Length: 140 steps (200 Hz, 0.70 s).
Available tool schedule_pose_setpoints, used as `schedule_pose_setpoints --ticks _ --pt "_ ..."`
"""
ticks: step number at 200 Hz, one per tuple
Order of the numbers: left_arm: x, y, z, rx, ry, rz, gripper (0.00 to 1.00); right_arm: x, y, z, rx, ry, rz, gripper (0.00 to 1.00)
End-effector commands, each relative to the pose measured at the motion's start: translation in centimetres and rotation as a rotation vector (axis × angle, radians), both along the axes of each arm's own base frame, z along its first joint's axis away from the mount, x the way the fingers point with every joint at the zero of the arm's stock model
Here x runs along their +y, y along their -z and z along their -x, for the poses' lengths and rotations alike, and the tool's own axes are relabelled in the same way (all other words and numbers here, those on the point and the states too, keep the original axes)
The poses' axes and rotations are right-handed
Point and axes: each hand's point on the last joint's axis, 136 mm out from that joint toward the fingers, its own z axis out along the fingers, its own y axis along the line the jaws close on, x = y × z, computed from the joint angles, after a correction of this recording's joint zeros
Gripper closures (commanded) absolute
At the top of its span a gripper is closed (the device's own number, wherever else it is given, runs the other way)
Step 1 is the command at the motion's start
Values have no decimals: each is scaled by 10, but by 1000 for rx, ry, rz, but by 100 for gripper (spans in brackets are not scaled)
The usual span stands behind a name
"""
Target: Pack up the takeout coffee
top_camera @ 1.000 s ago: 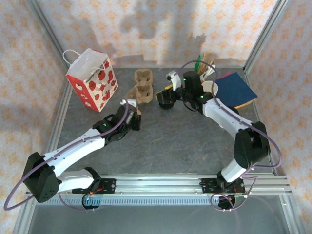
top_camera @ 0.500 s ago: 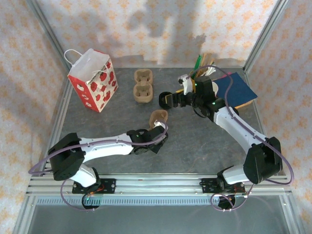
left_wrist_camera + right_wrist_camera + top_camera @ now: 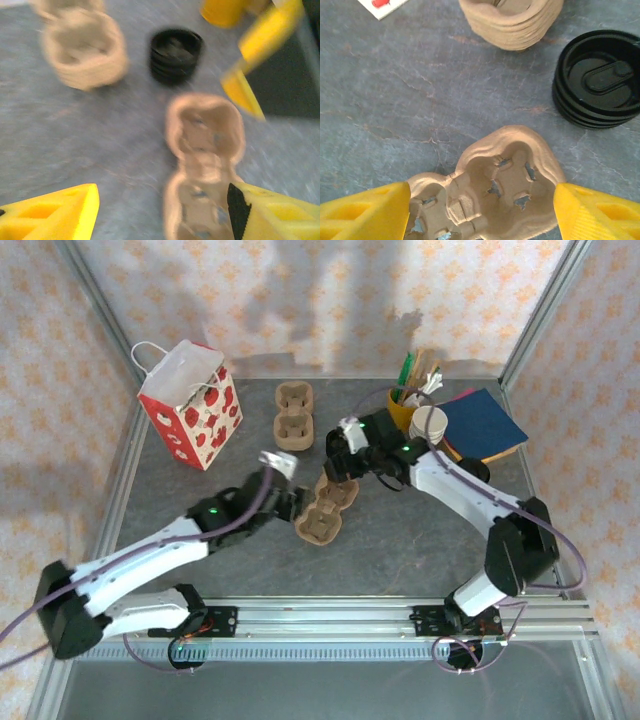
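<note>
Since the earlier frame the left gripper (image 3: 160, 215) has let go. Its fingers were shut on the carrier (image 3: 500, 185) and are now spread wide, with the carrier lying flat on the table (image 3: 395, 90). Right gripper (image 3: 480, 215) has swung off the stack of black lids and hovers over the carrier. Its fingers are spread with one well between them; whether the tips touch the pulp can't be told.

A short stack of black lids lies ahead of the right fingers and off to their right. It is just beyond the carrier, not touching it. From the left fingers it sits ahead, past the carrier's far well.

Step in hand, as judged: carrier is down, right gripper goes to it next.
- Right fingers should take the sides of the carrier, not the lids.
- Squeeze lightly, since the moulded pulp probably gives.
- Carrier looks light and likely to slide, so the left fingers could pin its free end.

Materials and shapes:
- Lids (image 3: 176, 50): black plastic, round, glossy, stepped rim, raised oval sip tab.
- Carrier: tan moulded pulp, rough, two rounded wells with slits in the floor.
- Stack (image 3: 512, 17) of the same carriers lies beyond the fingers.
- Table: grey, slate-like, matt.
- Fingers: yellow plastic, wedge-shaped, hollowed.
</note>
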Motion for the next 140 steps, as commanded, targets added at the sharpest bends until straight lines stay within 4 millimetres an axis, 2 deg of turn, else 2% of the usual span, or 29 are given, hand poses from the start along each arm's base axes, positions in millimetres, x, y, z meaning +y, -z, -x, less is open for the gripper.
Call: schedule_pose_setpoints --ticks 1,19,35,61,99,140 --pt "34 -16 -7 -16 -117 135 27 -1 22 10 16 -16 198 25" --pt "59 -31 -11 -47 -194 202 27 5 40 24 41 -62 311 23" --pt "68 -39 -12 -64 -213 224 27 6 53 30 34 -77 409 20" --pt "73 -44 -14 -61 -216 220 26 7 66 36 33 -90 496 17" --pt "76 -45 -15 -63 -216 216 26 14 87 50 55 -140 530 17" --pt "78 -48 -14 -69 -218 221 26 19 101 51 45 -173 543 19"
